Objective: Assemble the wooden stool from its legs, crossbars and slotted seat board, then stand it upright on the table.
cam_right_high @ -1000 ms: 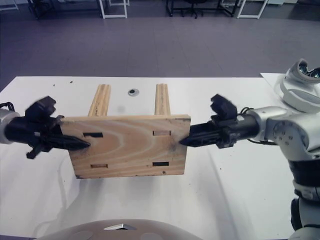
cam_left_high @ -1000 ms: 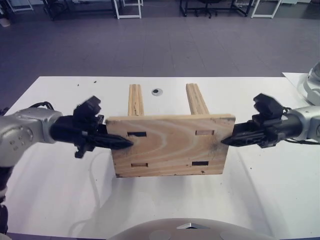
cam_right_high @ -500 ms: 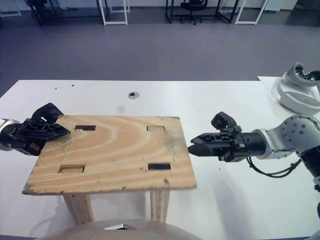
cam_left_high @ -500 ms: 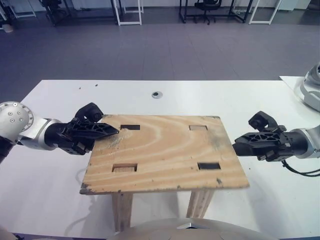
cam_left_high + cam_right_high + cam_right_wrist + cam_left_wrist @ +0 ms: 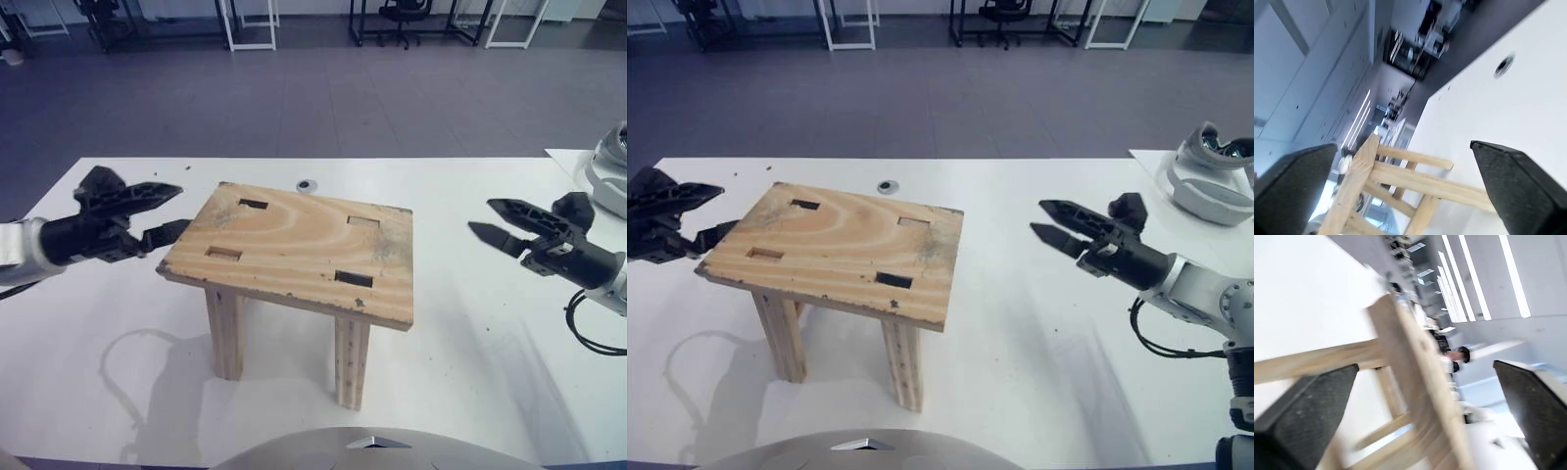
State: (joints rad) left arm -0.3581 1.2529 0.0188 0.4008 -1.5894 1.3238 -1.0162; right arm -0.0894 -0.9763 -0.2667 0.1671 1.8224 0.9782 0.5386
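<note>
One white desk. Upright on it at the middle, one pale wooden stool: streaky grain, four rectangular slots in the seat board, two legs visible from above. Two claws, both spread wide and holding nothing: left claw just beside the seat's edge, right claw well apart.

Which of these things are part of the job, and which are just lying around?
Job: stool, upright on the table; left gripper, open; right gripper, open.
Lying about: headset at the table's right edge; round grommet behind the stool.
</note>
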